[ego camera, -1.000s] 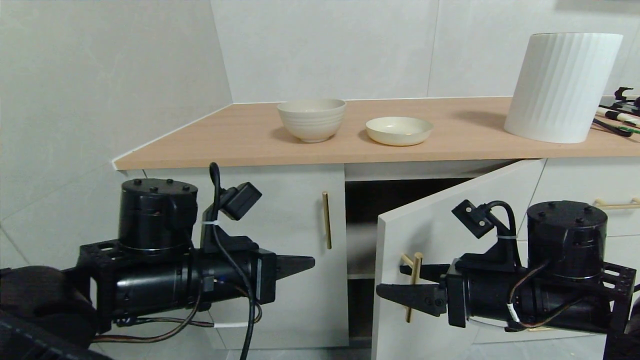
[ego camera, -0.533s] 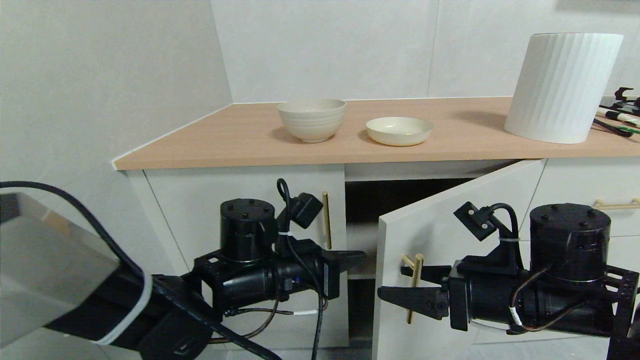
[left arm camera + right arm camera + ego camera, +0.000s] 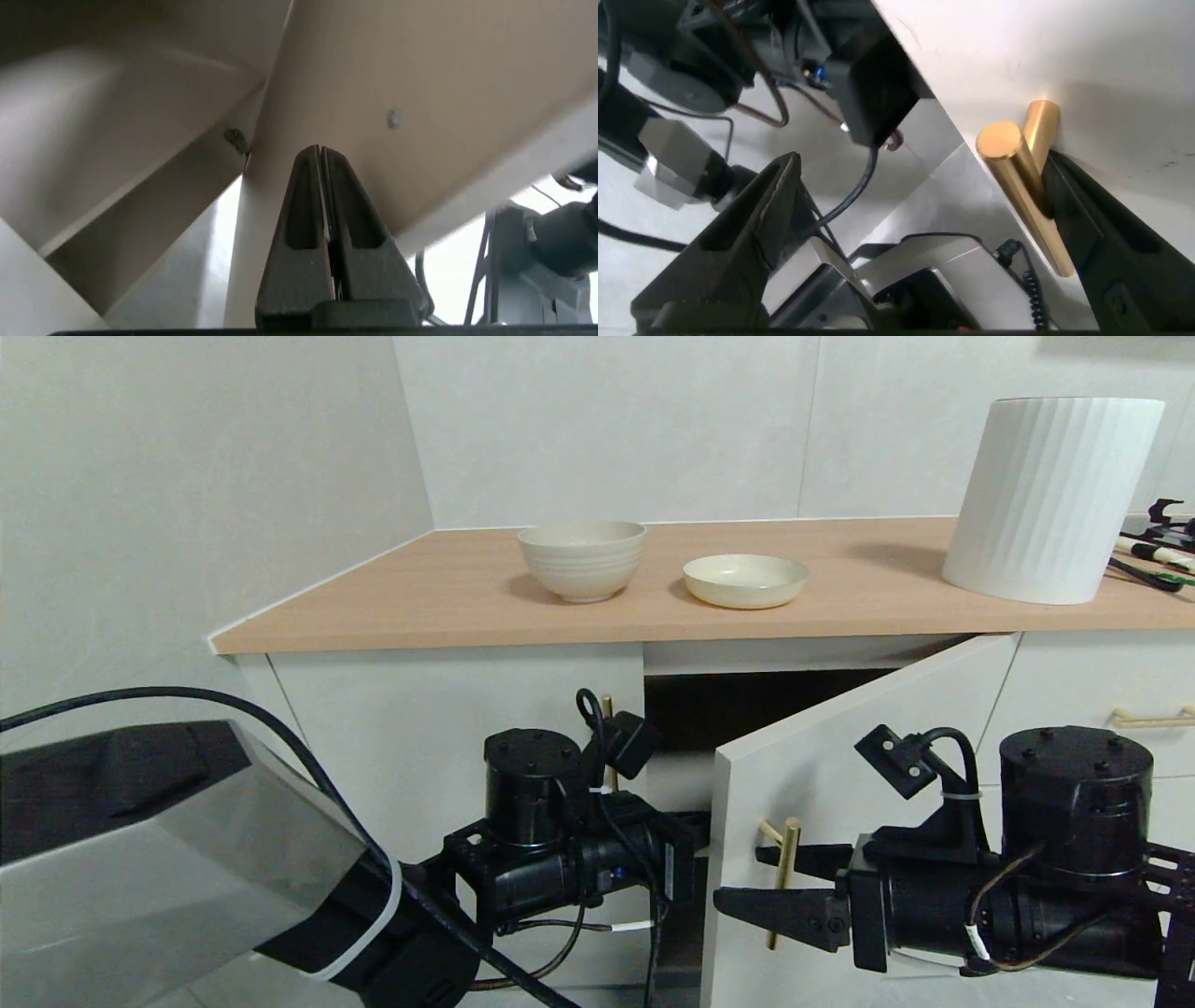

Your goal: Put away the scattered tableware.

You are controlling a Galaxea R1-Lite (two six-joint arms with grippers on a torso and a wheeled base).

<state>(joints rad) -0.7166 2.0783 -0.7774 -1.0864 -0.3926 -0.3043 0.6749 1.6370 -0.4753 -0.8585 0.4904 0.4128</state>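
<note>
**Open right gripper (image 3: 738,873) straddling the brass bar handle (image 3: 784,868)**

At the lower right of the head view, the right gripper lies level and points toward the frame's centre. Its two black fingers (image 3: 775,224) are spread wide apart. The handle stands between them, close against one finger, and nothing is clamped. The handle is fixed to a white cupboard door (image 3: 840,756) that stands ajar, swung out toward the camera from hinges on its right.

At the lower centre, the left gripper (image 3: 695,835) reaches into the dark gap at the door's free edge. Its fingers (image 3: 304,215) are pressed together with nothing between them, and the tip is close against the door's inner face.

Higher in the frame, a light wooden counter (image 3: 420,597) runs across above the cupboard. A beige ribbed bowl (image 3: 582,558) sits on it at upper centre. A cream shallow dish (image 3: 745,580) sits near the bowl's right, apart from it. Both are upright.

Well to the right stands a tall white ribbed container (image 3: 1050,499). Beyond it, some dark pens (image 3: 1153,555) lie at the frame's right edge.
</note>
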